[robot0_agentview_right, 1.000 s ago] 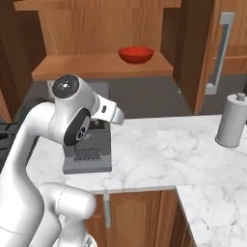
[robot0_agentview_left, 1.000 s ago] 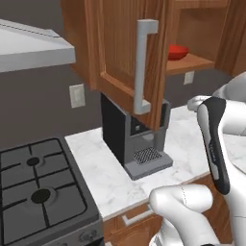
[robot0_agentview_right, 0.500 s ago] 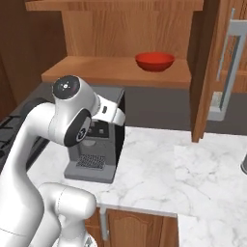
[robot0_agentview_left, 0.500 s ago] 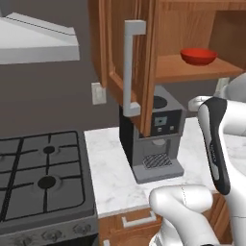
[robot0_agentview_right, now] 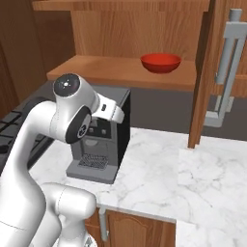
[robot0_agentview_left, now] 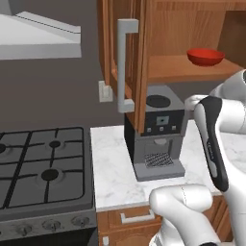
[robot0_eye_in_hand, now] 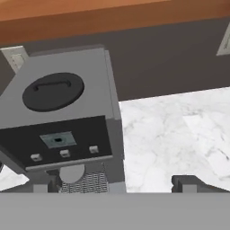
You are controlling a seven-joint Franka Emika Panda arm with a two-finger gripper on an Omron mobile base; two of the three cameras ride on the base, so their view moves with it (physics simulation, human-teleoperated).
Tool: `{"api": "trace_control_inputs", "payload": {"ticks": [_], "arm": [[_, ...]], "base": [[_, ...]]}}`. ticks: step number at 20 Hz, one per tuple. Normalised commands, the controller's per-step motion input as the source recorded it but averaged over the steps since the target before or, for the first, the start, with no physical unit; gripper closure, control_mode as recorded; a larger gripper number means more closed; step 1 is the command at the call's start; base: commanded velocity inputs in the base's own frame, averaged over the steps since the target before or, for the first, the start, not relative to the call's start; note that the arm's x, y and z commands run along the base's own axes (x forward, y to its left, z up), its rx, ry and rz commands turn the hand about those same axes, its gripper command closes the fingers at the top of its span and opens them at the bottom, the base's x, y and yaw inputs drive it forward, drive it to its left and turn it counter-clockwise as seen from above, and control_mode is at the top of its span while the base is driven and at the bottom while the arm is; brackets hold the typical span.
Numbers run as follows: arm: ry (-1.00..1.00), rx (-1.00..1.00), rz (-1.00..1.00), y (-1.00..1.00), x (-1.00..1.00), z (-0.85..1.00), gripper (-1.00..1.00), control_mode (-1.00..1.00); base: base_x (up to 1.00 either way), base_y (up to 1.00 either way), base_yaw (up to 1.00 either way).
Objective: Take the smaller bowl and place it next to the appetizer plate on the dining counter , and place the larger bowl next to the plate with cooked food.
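Observation:
The smaller bowl (robot0_agentview_left: 205, 56) (robot0_agentview_right: 161, 62), glossy and red, rests on the open cabinet's lower wooden shelf (robot0_agentview_right: 116, 70), above and to the right of the coffee machine. My gripper (robot0_eye_in_hand: 117, 184) hovers in front of the coffee machine (robot0_eye_in_hand: 63, 126) and looks down on its lid; it is open, with its dark fingertips (robot0_eye_in_hand: 188, 182) wide apart and nothing between them. The hand is well below the shelf and to the left of the bowl. The larger wooden bowl, both plates and the dining counter are out of view.
An open cabinet door (robot0_agentview_left: 126, 62) with a grey handle hangs left of the shelf; another door (robot0_agentview_right: 219, 72) hangs at its right. A marble worktop (robot0_agentview_right: 159, 173) carries the coffee machine (robot0_agentview_left: 156, 132). A gas hob (robot0_agentview_left: 43, 168) lies at the left, under a hood (robot0_agentview_left: 33, 38).
The base has driven, so the whole scene has slid rightward in both base views and grown larger in the right one. The arm keeps its pose and the red bowl stays on its shelf.

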Motion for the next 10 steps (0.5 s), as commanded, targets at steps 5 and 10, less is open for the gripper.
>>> {"api": "trace_control_inputs", "payload": {"ticks": [5, 10], "arm": [[-0.24, 0.0, -0.01, -0.03, 0.1, 0.09, -1.0, -1.0], [-0.23, 0.12, -0.13, -0.44, 0.14, 0.83, -1.0, -1.0]], "base": [[0.0, 0.0, 0.0], [0.0, 0.0, 0.0]]}}
